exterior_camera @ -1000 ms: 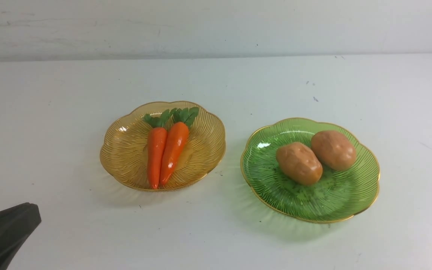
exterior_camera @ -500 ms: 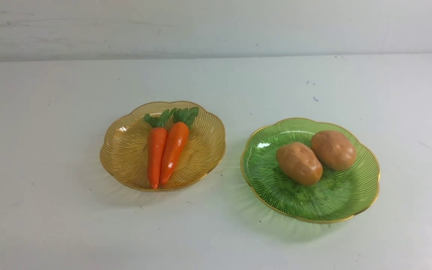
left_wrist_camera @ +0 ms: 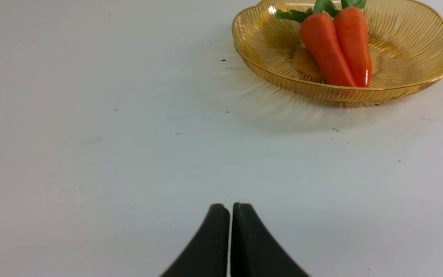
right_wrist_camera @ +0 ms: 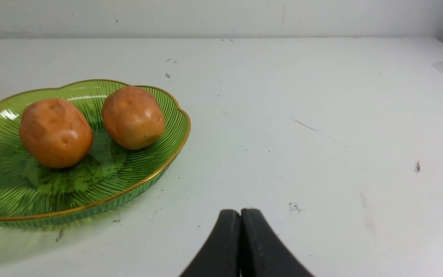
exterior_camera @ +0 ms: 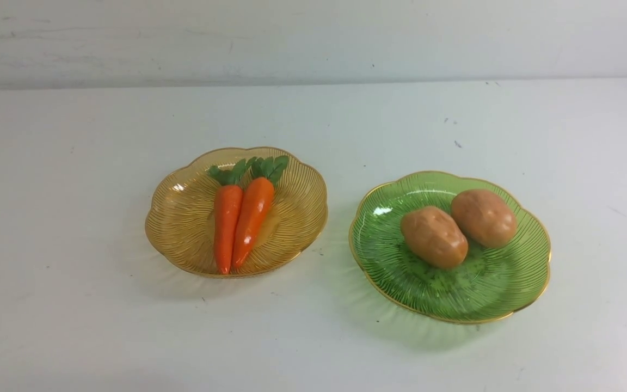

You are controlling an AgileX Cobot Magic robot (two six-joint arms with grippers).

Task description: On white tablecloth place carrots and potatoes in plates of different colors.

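Two orange carrots (exterior_camera: 240,220) (left_wrist_camera: 337,44) with green tops lie side by side in the amber plate (exterior_camera: 183,218) (left_wrist_camera: 410,42) at centre left of the white tablecloth (exterior_camera: 74,305). Two tan potatoes (exterior_camera: 458,228) (right_wrist_camera: 90,123) rest slightly apart in the green plate (exterior_camera: 487,288) (right_wrist_camera: 10,184) at centre right. My left gripper (left_wrist_camera: 230,206) is shut and empty, well short of the amber plate. My right gripper (right_wrist_camera: 240,211) is shut and empty, beside the green plate. Neither gripper shows in the front view.
A pale wall (exterior_camera: 313,38) runs along the cloth's far edge. Small dark specks (exterior_camera: 458,144) dot the cloth behind the green plate. Bare cloth (right_wrist_camera: 340,134) stretches out beyond the green plate in the right wrist view.
The left gripper's dark tip, seen at the lower left of the front view a second ago, has drawn back out of that view. Plates, carrots and potatoes have not moved.
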